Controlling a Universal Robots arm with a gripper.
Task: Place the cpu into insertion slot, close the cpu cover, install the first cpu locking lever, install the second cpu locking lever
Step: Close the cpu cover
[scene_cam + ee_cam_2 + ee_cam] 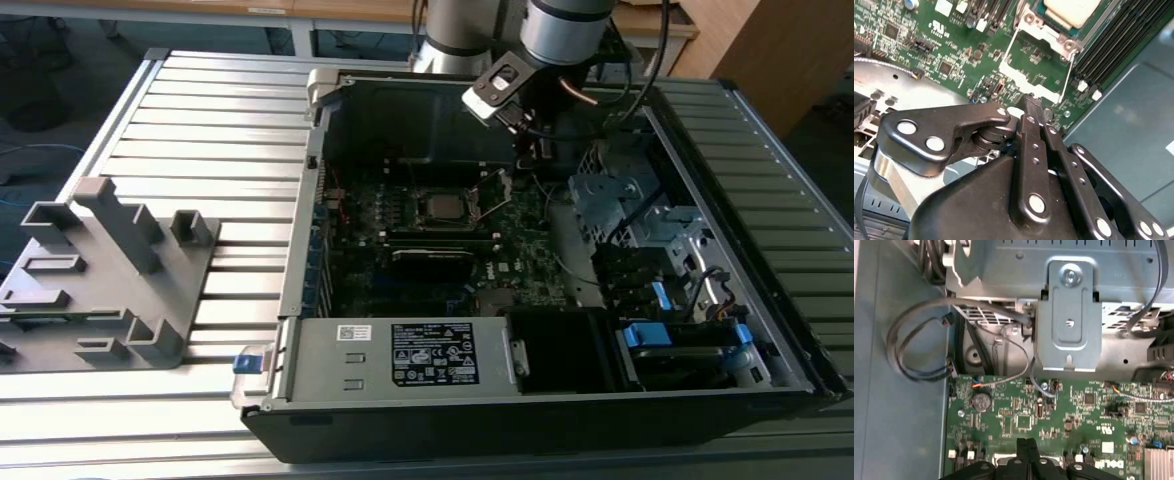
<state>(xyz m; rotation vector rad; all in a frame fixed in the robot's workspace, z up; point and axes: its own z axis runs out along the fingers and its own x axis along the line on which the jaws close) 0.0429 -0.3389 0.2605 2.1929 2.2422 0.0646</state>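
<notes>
the gripper (1033,102) has its two black fingers pressed together with nothing to be seen between them. the tips are just over the green motherboard (954,45), close beside the cpu cover (1026,79). the gripper's own body hides what lies under it, so i cannot tell whether the tips touch the cover or the board. the cover lies flipped open away from the insertion slot (1086,30), bare board showing through its square window. a thin wire lever (1070,67) stands free along one side of it. the cpu (1069,9) sits in the slot, its pale metal top cut off by the picture's edge. in the exterior view the cpu (445,207) is a small grey square deep inside the open computer case (300,240) on the slatted worktop (200,130). a white label (434,353) sits on the case's metal cage, its print not legible. in the first wrist view, white lettering (1114,466) on the board is upside down.
</notes>
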